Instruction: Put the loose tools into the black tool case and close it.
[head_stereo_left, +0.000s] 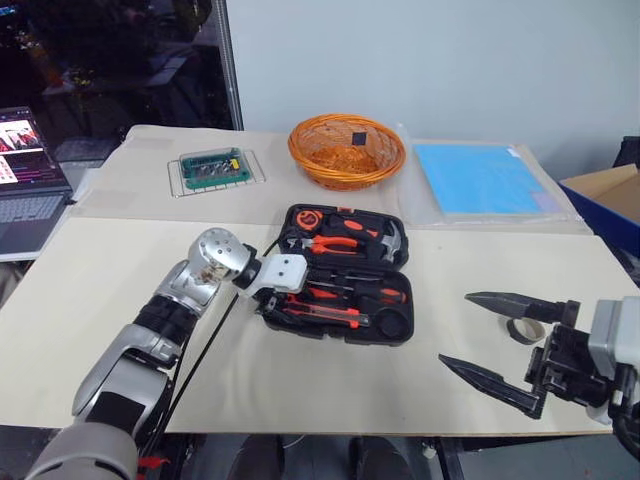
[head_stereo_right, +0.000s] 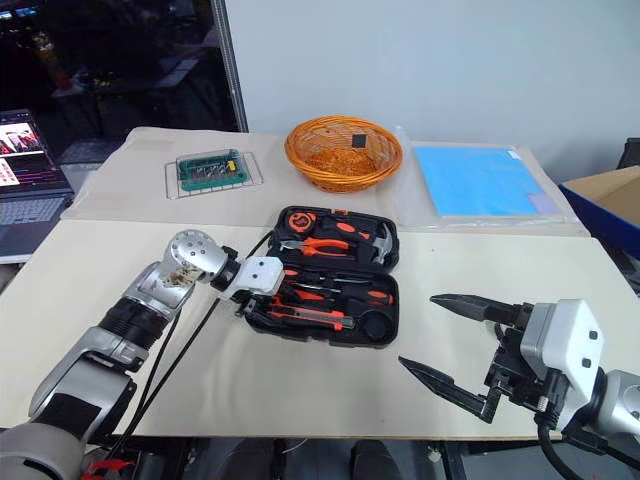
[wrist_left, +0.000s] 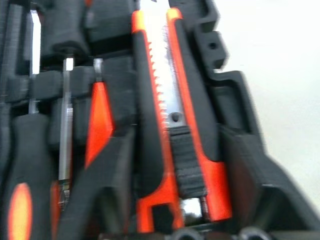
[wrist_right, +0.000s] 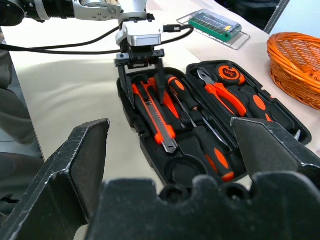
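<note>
The black tool case (head_stereo_left: 408, 300) lies open at the table's middle. Its far half holds pliers, a hammer and a tape measure. In the near half, the orange-and-black utility knife (wrist_right: 155, 117) lies in its recess along the front edge. Screwdrivers with orange-and-black handles (wrist_right: 220, 160) lie in the recesses beside it. My left gripper (wrist_right: 142, 90) points down at the case's left end, open. Its fingers (wrist_left: 250, 175) stand apart on either side of the knife's end. My right gripper (head_stereo_left: 455, 328) hangs open over the table's near right, apart from the case.
An orange wicker basket (head_stereo_left: 346, 150) and a green bit set (head_stereo_left: 214, 169) sit at the back, with a blue sheet (head_stereo_left: 478, 178) to their right. A tape roll (head_stereo_left: 524, 331) lies by my right gripper. There is a laptop (head_stereo_left: 25, 180) at far left and a cardboard box (head_stereo_left: 615, 195) at far right.
</note>
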